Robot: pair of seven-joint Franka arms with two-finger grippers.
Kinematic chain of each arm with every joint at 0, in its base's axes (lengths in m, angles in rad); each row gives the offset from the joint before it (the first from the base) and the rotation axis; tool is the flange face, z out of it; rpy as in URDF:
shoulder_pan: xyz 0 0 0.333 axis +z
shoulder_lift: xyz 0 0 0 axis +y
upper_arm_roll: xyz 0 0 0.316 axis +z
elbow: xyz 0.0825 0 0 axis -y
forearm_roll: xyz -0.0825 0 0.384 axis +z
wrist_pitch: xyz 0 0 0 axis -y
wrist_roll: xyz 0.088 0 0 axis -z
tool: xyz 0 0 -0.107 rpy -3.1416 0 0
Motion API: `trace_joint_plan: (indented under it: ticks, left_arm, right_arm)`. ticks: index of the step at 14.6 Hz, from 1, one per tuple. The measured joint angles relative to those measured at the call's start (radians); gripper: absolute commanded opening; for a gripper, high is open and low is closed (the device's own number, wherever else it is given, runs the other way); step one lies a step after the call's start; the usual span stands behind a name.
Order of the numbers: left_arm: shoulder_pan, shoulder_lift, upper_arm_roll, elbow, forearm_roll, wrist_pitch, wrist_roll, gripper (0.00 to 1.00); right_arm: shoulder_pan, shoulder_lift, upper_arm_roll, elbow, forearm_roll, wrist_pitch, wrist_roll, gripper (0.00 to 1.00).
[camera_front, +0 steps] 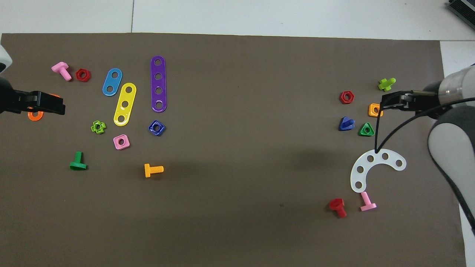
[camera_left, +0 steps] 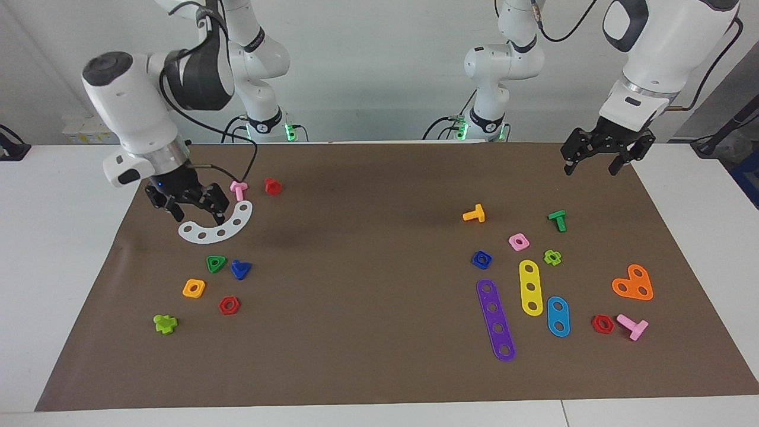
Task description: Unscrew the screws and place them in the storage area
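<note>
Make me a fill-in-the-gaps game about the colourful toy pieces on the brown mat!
1. The blue screw lies beside a ____ triangular nut.
2. The white curved strip has ____ holes.
3. The longest straight strip is coloured ____.
4. The heart-shaped plate is coloured ____.

Missing words: green; five; purple; orange

Blue triangular-headed screw (camera_left: 240,269) on the mat beside green triangular nut (camera_left: 216,264).

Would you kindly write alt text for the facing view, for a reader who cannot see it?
On a brown mat, the right gripper hangs in the air beside a white curved strip, near a blue triangular screw and a green triangular nut. The left gripper waits raised, open, over the mat's other end.
</note>
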Motion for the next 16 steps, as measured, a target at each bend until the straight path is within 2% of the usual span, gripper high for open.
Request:
trace_joint_plan:
  ticks: [2, 5, 16]
  left_arm:
    - [0.000, 0.000, 0.000, 0.000, 0.000, 0.000, 0.000, 1.00]
    - [0.000, 0.000, 0.000, 0.000, 0.000, 0.000, 0.000, 1.00]
    - [0.000, 0.000, 0.000, 0.000, 0.000, 0.000, 0.000, 1.00]
  right_arm:
    - [-0.005, -0.032, 0.000, 0.090, -0.035, -0.155, 0.001, 1.00]
    - [-0.012, -0.043, 0.000, 0.172, -0.043, -0.269, 0.000, 1.00]
    - [-0.009, -0.039, 0.006, 0.164, -0.043, -0.290, -0.045, 1.00]
